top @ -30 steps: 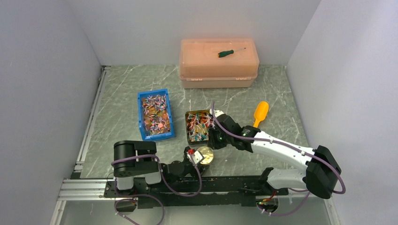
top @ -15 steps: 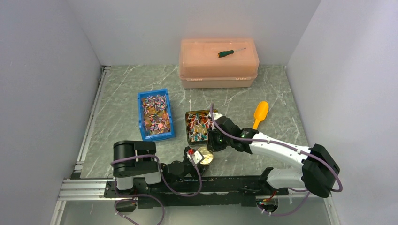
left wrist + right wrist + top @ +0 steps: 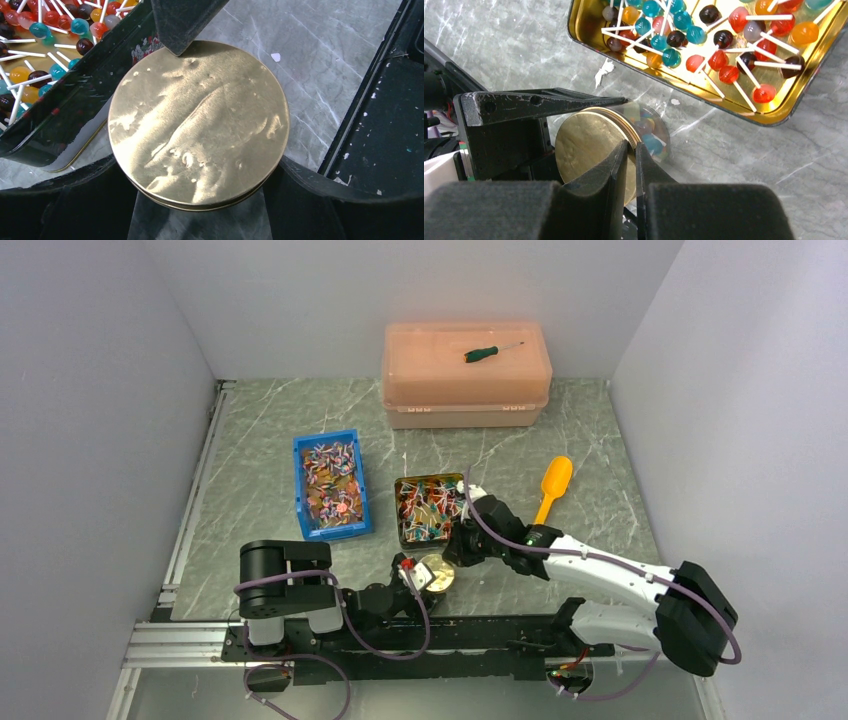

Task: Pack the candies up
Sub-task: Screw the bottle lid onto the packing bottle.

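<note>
Top external view: the left claw (image 3: 428, 576) lies low by the near edge of the table (image 3: 260, 440), a grey-green marbled slab. Its 2 black fingers are spread wide and closed around a small clear jar (image 3: 651, 131) capped with a round brass-coloured lid (image 3: 437, 572). In the left wrist view that lid is a flat disc of brushed, faintly dented metal that fills the space between the fingers. The right claw (image 3: 455, 548) stretches over from the right side. Its jaws stand almost together, with only a thin slit between them, and the tips are at the far rim of the lid. Whether they pinch that rim I cannot tell.

Most candies (image 3: 425, 510) are glossy ball lollipops on white sticks, in red, teal, orange and dark brown. They lie in a shallow rectangular tin (image 3: 776, 107), gold inside and dark outside, just beyond the jar. A few more show through the jar's clear wall. Another heap fills a blue plastic bin (image 3: 298, 490) to the left of the tin.

An orange plastic scoop (image 3: 553, 483) lies to the right of the tin, apart from it. At the far edge stands a translucent peach lidded box (image 3: 440, 400) with a green-handled screwdriver (image 3: 483, 353) resting on its lid.
</note>
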Robot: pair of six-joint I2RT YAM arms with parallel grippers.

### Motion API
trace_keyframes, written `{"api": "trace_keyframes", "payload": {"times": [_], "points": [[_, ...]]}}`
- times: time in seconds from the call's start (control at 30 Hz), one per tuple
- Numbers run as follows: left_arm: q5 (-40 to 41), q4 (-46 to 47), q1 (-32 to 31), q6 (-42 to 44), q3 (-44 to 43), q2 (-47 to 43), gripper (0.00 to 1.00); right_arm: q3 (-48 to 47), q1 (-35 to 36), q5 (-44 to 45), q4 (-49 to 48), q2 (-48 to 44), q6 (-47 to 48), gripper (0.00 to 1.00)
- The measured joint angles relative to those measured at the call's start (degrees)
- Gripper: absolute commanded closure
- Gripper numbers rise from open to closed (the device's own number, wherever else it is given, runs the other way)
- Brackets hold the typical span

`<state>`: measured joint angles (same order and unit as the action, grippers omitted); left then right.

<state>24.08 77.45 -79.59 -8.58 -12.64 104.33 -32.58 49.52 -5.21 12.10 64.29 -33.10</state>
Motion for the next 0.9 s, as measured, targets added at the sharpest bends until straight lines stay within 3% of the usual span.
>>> {"api": "trace_keyframes", "payload": {"times": [0.23, 0.7, 0.83, 0.9], "points": [[0.3, -1.7, -0.3, -0.1, -0.4, -0.8, 0.78, 2.4, 2.2, 2.4, 1.4, -4.5, -2.1, 0.89], [0.8, -2.1, -0.8, 0.2, -0.4, -1.0, 0.78, 2.1, 14.1, 16.0, 7.7, -8.0, -7.6, 0.89], [0.8, -2.2, -0.8, 0.1, -0.4, -1.0, 0.78, 0.4, 16.6, 15.9, 11.6, -7.3, -8.4, 0.88], [1.3, -2.4, -0.7, 0.2, -0.7, -1.0, 0.78, -0.2, 18.6, 11.8, 12.5, -6.7, -9.5, 0.88]]}}
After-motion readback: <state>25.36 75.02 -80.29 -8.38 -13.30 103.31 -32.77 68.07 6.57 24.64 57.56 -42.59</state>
